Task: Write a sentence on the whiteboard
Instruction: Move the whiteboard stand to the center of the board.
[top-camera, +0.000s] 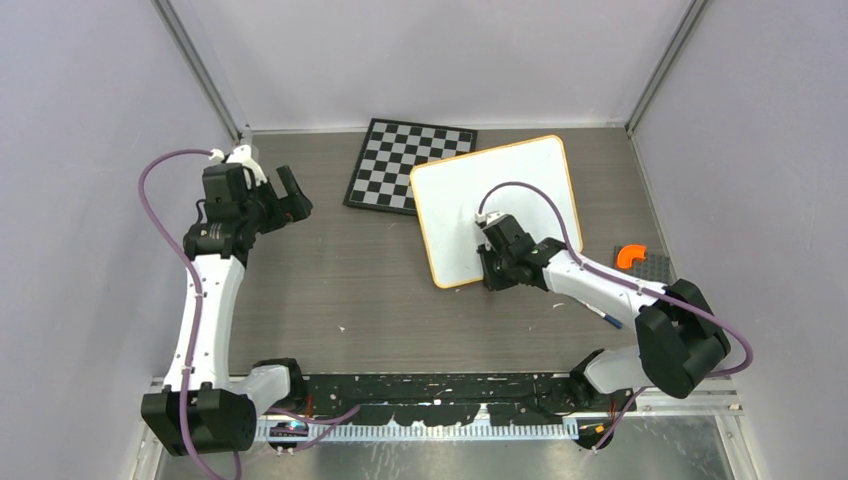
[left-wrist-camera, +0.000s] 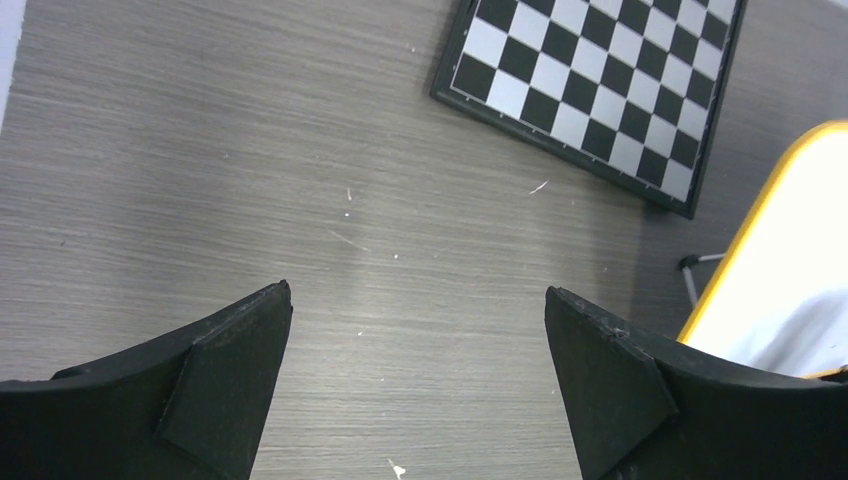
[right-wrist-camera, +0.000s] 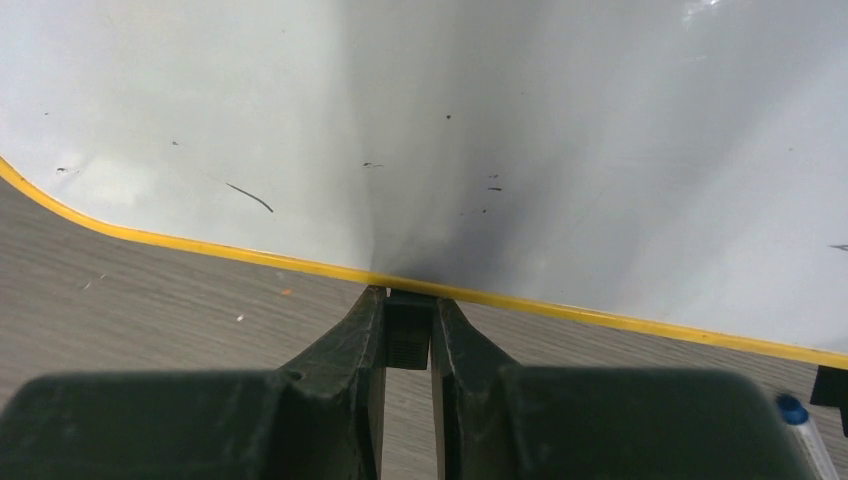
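While the right gripper (right-wrist-camera: 408, 295) sat pinched on a small dark block (right-wrist-camera: 408, 340) at the whiteboard's (top-camera: 500, 190) near rim, its own bulk hid the contact from above; whether the block was a clip could not be told. The whiteboard was held askew above mid-table, its left corner overlapping the chessboard (top-camera: 400, 160). Well left of the whiteboard, the left gripper (top-camera: 282, 195) hung spread wide over bare tabletop (left-wrist-camera: 300, 180). A blue-capped pen (top-camera: 605, 318) lay off the whiteboard's near-right corner, partly under the arm.
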